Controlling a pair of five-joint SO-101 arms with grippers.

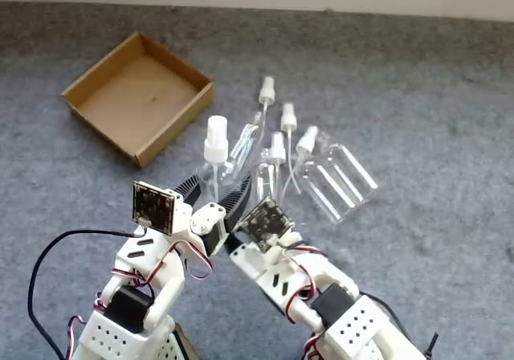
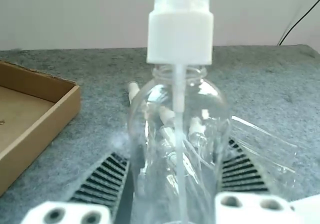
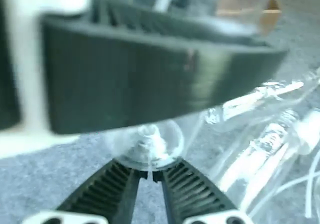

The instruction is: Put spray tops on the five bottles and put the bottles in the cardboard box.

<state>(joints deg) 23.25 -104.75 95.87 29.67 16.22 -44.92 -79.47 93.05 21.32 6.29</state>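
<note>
A clear bottle (image 1: 215,173) is held upright above the grey mat, and my left gripper (image 1: 214,190) is shut on its lower body. A white spray top (image 1: 216,137) sits on its neck. In the left wrist view the bottle (image 2: 175,134) rises between my ribbed fingers (image 2: 105,179), with the spray top (image 2: 180,29) resting on the rim and its tube hanging inside. My right gripper (image 3: 150,176) is shut right beside the bottle's base (image 3: 147,144), just under a left finger (image 3: 150,69). The cardboard box (image 1: 136,95) stands open at the far left.
Several loose spray tops (image 1: 287,119) lie beyond the held bottle. Clear bottles (image 1: 337,179) lie on their sides to the right of it, and another one (image 1: 245,147) lies just behind it. The box wall (image 2: 45,114) is close on the left arm's side.
</note>
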